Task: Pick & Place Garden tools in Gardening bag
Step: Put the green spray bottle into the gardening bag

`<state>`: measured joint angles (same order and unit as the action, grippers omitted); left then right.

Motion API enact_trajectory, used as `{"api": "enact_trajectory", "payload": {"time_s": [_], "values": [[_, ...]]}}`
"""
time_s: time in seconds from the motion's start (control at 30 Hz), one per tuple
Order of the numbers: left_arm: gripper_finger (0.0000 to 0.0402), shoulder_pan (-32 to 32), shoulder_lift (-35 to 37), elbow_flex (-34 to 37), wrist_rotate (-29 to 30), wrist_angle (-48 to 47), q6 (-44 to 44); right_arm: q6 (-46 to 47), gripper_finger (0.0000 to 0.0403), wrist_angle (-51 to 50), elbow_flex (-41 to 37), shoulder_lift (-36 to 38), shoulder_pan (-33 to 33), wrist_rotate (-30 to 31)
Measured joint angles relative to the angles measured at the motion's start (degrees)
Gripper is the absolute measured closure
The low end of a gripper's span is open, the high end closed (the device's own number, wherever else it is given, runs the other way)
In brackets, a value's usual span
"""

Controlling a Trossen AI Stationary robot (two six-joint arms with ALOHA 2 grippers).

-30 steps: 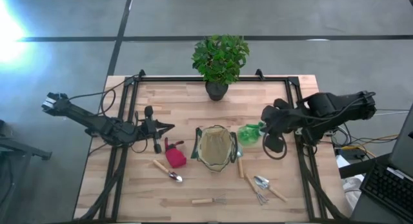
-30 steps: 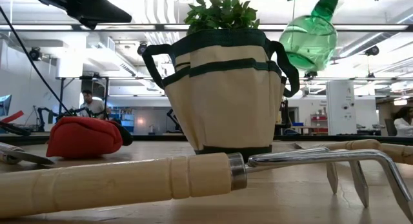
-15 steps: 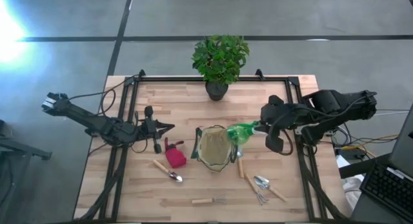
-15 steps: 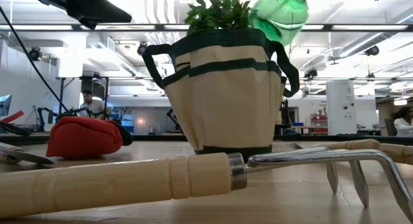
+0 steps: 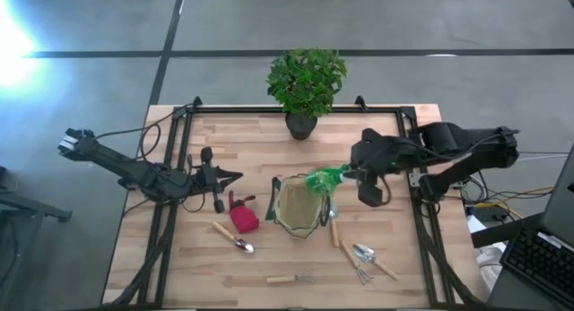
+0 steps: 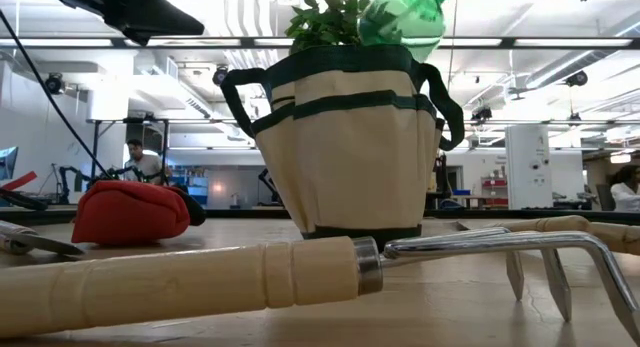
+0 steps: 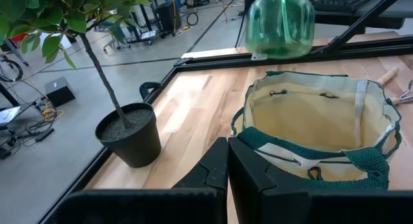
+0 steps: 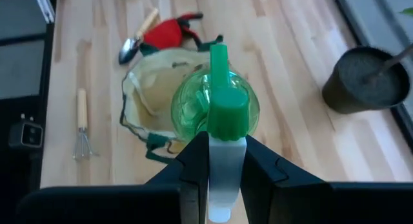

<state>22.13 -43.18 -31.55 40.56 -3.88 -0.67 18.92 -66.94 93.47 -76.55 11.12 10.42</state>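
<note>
Gardening bag seen mid-tabletop from above; interior shown bare in left wrist view. Green spray bottle held above bag's right rim – clamped at neck between right gripper fingers. Left gripper parked shut near left edge – nothing held. Red item beside bag.

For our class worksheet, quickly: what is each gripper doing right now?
Left gripper: shut, holding nothing, waiting left of the gardening bag.
Right gripper: shut on the green spray bottle, above the bag's mouth.
</note>
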Motion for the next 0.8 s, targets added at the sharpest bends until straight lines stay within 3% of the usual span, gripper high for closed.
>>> {"api": "enact_trajectory", "payload": {"time_s": [0.27,0.5,0.8], "values": [[0.0388,0.0,-0.4,0.0,0.0,0.0,0.2,-4.3,0.0349,-0.1,2.1,-5.9,-3.6,-5.6],[0.0388,0.0,-0.4,0.0,0.0,-0.2,0.2,-10.0,0.0349,-0.8,11.0,-12.3,-3.9,-8.1],[0.0388,0.0,-0.4,0.0,0.0,-0.5,0.2,-11.6,0.0349,-8.6,21.9,-21.8,-3.9,-8.8]]}}
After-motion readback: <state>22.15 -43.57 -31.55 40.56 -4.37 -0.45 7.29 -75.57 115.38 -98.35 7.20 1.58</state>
